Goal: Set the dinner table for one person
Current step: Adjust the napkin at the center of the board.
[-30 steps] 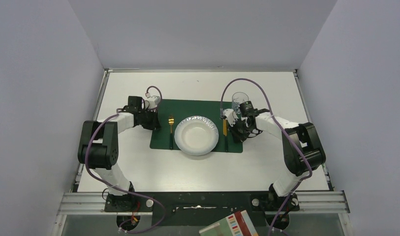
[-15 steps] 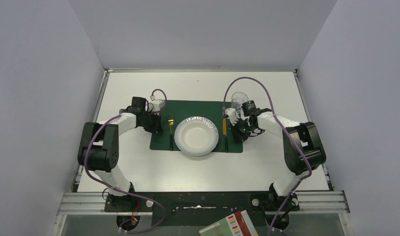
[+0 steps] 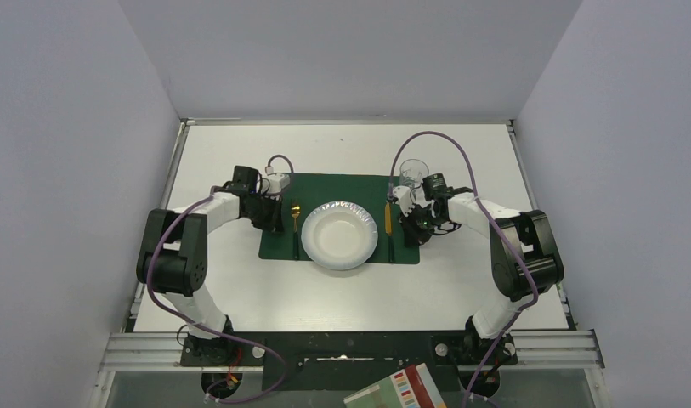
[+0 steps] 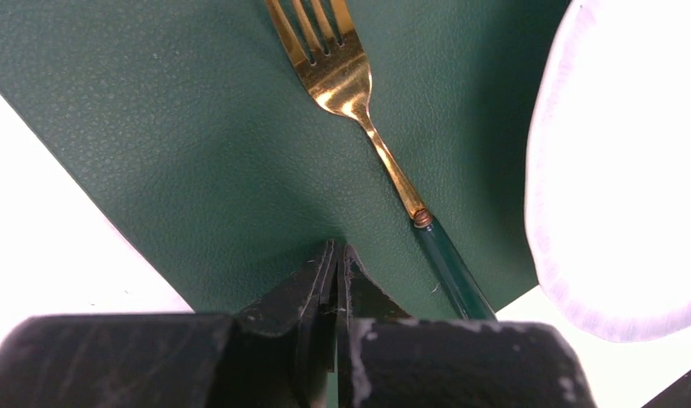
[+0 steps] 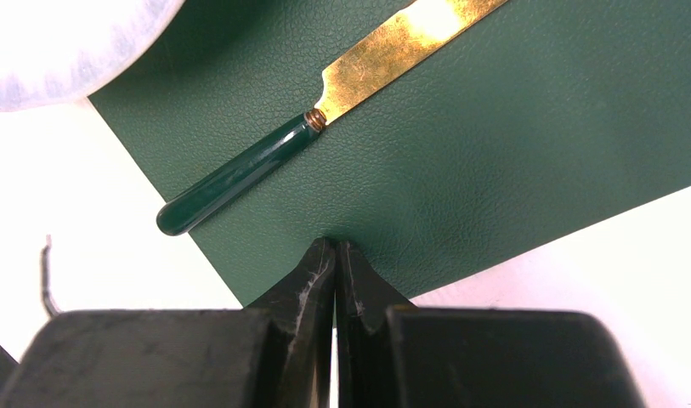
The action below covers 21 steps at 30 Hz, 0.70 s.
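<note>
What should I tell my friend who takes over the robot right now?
Left gripper: shut, empty, low over the placemat beside the fork.
Right gripper: shut, empty, low over the placemat near the knife.
Things: the placemat lies on the dinner table, with the white plate in its middle, the fork on the left arm's side and the knife on the right arm's side. The glass stands by the far right corner.
Done: the place setting looks laid out.
Left: probably just pulling both arms back.
</note>
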### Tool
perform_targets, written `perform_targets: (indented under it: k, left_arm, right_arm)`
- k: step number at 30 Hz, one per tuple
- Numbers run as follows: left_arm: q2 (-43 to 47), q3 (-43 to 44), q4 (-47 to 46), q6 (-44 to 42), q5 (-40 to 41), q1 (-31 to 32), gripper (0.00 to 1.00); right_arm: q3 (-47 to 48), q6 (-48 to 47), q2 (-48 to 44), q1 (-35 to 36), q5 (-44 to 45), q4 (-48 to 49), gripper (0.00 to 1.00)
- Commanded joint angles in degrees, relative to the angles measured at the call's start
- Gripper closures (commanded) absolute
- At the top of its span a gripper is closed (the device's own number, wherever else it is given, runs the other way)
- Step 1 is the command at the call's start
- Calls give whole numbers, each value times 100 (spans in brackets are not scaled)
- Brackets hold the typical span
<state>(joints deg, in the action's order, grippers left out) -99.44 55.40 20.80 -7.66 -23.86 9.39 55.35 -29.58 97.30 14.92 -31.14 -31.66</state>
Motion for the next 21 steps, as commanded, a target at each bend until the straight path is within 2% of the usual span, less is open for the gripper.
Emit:
perform_targets:
  k: [1, 6, 12, 21]
  left_arm:
    - [-176, 392, -400, 154, -17, -132, 100]
    - [-798, 1503, -53, 269, -165, -148, 100]
    - [-1067, 2712, 512, 266, -124, -152, 100]
    - [-1660, 2489, 216, 141, 215, -279, 100]
  right_arm:
    - [-136, -270, 322, -165, 836, -186, 100]
    - [-71, -215, 359, -154, 754, -236, 100]
    - [-77, -169, 352, -136, 721, -261, 100]
    - [-41, -150, 428, -134, 684, -214, 100]
